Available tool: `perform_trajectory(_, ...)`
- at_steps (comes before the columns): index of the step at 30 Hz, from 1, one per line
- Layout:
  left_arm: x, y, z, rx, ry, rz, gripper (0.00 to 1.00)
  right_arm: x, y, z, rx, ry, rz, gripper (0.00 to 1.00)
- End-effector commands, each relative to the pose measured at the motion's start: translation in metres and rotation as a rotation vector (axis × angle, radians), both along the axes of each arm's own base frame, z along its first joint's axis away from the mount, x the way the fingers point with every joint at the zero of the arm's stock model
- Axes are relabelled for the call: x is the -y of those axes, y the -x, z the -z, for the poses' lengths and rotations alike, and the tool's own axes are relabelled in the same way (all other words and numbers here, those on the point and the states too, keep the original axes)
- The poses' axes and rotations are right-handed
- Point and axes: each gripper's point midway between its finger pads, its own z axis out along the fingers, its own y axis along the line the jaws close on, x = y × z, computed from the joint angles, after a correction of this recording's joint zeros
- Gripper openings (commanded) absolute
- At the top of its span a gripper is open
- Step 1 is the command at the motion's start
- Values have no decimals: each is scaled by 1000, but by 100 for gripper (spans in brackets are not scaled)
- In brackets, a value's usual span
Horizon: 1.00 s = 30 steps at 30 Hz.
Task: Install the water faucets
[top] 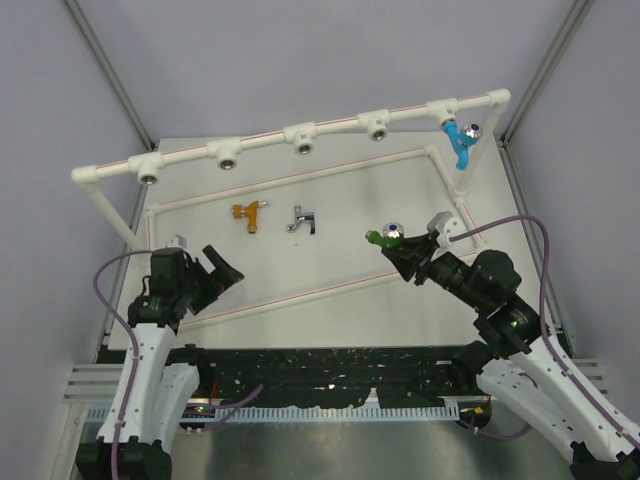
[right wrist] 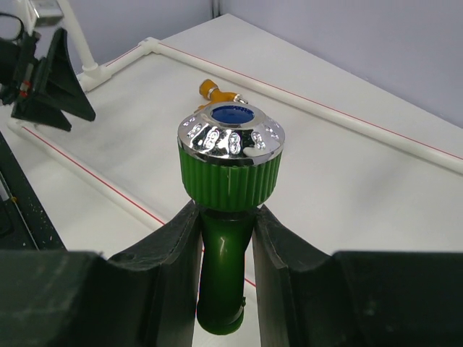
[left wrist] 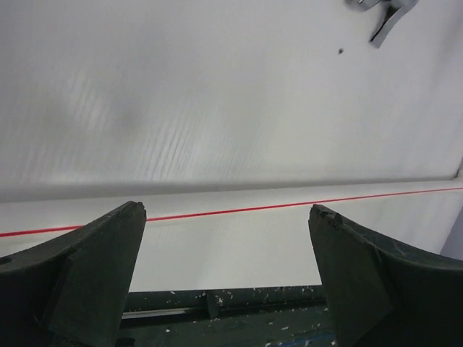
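Nearest, the left gripper point(left wrist: 228, 210) hangs released, jaws wide, over the worktop point(top: 350, 200). The right gripper point(right wrist: 226, 224) is clenched on the green faucet point(right wrist: 230, 163). Farther in, the orange-gold faucet point(top: 248, 213) and silver faucet point(top: 302, 219) lie inside the white pipe frame point(top: 260, 142) — the blue faucet point(top: 461, 140) hangs from its top rail's right end.

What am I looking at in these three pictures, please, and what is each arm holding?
These show two robot arms bolted at a white table. One picture looks down from above; the other two come from cameras on each wrist. The left gripper is open and empty. The right gripper is shut on a green faucet. An orange faucet and a silver faucet lie on the table. A blue faucet already hangs from the white pipe frame.
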Motion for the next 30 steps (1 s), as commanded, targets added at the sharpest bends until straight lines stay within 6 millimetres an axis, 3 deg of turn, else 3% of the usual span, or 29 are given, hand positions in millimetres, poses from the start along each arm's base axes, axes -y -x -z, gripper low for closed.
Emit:
perform_trajectory(1,-38,-16,-85,257,-285,16,100,7,7,-33,85,-39,7,5)
perform_trajectory(3,-47,-17,-135,375,-377,32,100,10,10,-35,98,-39,13,5)
perform_trajectory(7,-49,-6,-214,563,-520,136,100,17,12,-40,109,-27,37,5)
perform_trajectory(16,-58,12,-346,869,-841,268,100,25,17,-57,124,20,49,5)
perform_trajectory(21,-57,-15,-385,1000,-1064,400,100,27,18,-64,136,47,46,5)
perform_trajectory(25,-51,-57,-382,1056,-1223,557,100,23,17,-65,132,60,30,5)
perform_trajectory(30,-48,-93,-382,1076,-1259,612,99,17,15,-67,129,72,6,5)
